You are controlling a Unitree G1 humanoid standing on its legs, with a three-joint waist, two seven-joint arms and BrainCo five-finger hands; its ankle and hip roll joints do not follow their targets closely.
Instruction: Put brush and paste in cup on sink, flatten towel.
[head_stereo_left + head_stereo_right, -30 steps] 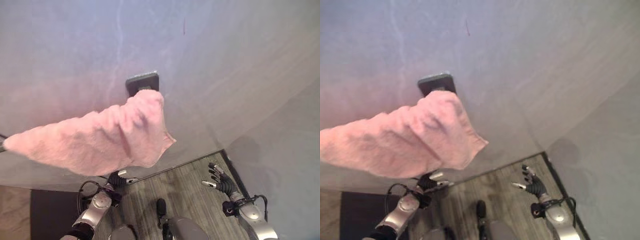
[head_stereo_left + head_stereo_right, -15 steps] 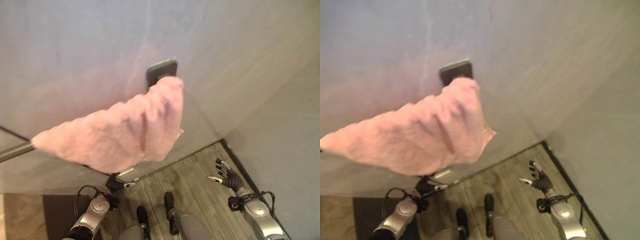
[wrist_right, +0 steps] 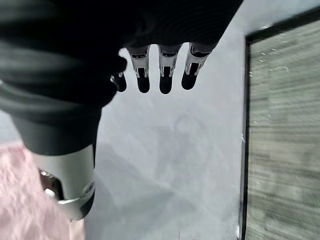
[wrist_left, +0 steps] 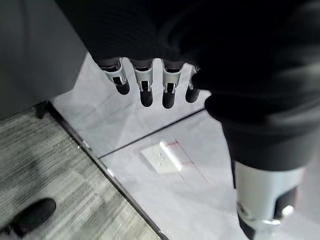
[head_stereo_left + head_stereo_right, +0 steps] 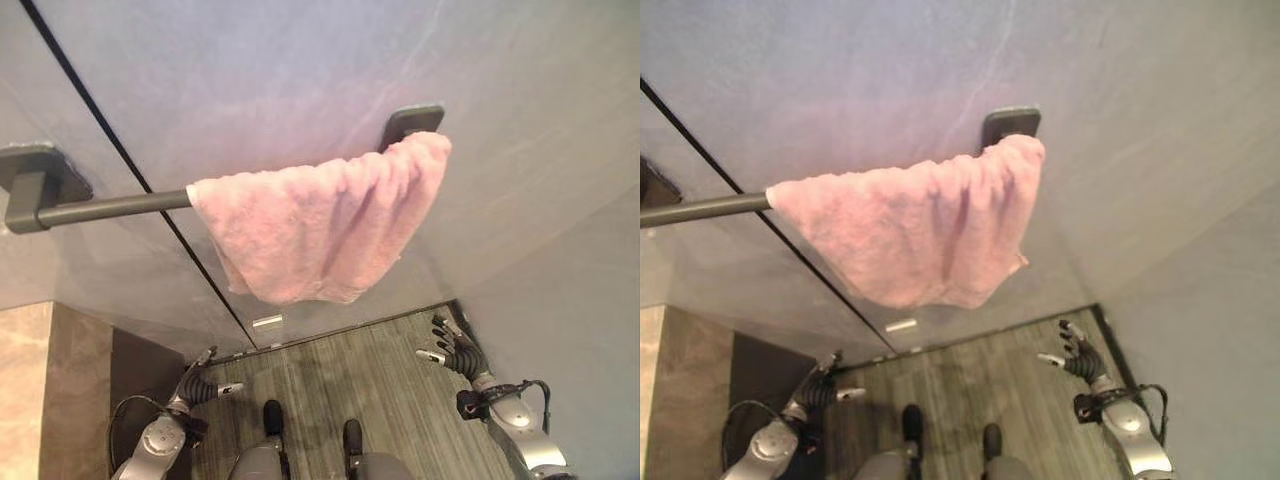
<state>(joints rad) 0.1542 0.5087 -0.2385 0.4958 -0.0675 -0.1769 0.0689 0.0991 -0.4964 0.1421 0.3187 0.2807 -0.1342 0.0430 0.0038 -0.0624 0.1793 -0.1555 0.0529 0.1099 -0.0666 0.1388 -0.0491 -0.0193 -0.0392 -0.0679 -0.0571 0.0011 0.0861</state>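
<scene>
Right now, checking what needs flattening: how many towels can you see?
1: a pink towel draped bunched over the wall rail, near its right bracket. Others may hang beyond the frame.

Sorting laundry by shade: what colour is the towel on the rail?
Pale pink all over, no pattern; the towel shows best in the left eye view.

Grey wall rail [image 5: 110,207], wood-look floor [image 5: 370,380], perhaps vinyl

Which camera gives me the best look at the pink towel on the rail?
The left eye view: the pink towel hangs bunched over the rail, whole. The right eye view shows it too. The right wrist view catches a pink corner.
</scene>
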